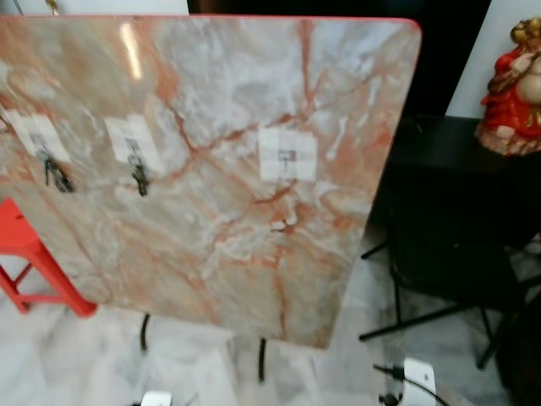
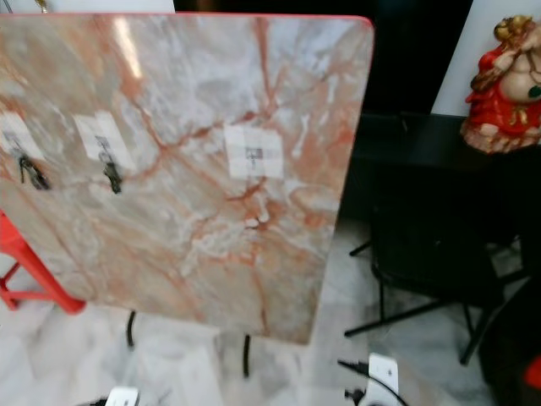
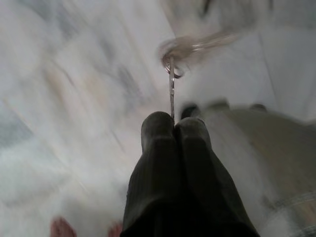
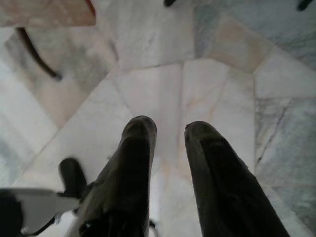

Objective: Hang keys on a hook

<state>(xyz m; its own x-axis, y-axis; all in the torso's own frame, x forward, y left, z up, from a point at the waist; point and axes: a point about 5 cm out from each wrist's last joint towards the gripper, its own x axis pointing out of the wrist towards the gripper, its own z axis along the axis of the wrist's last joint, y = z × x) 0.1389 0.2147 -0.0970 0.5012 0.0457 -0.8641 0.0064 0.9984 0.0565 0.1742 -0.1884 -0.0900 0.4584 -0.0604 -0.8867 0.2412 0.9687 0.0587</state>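
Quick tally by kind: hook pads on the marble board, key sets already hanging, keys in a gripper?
Hook pads on the marble board: 3
Key sets hanging: 2
Keys held in left gripper: 1
Total: 6

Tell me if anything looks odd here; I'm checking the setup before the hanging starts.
The marble panel stands tilted, not square. Two of its three hooks carry keys; the right hook is bare. The left tool pinches a key.

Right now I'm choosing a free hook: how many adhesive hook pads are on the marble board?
3. Left pad and middle pad each already carry dark keys; the right pad looks free. More may sit beyond the board's left edge.
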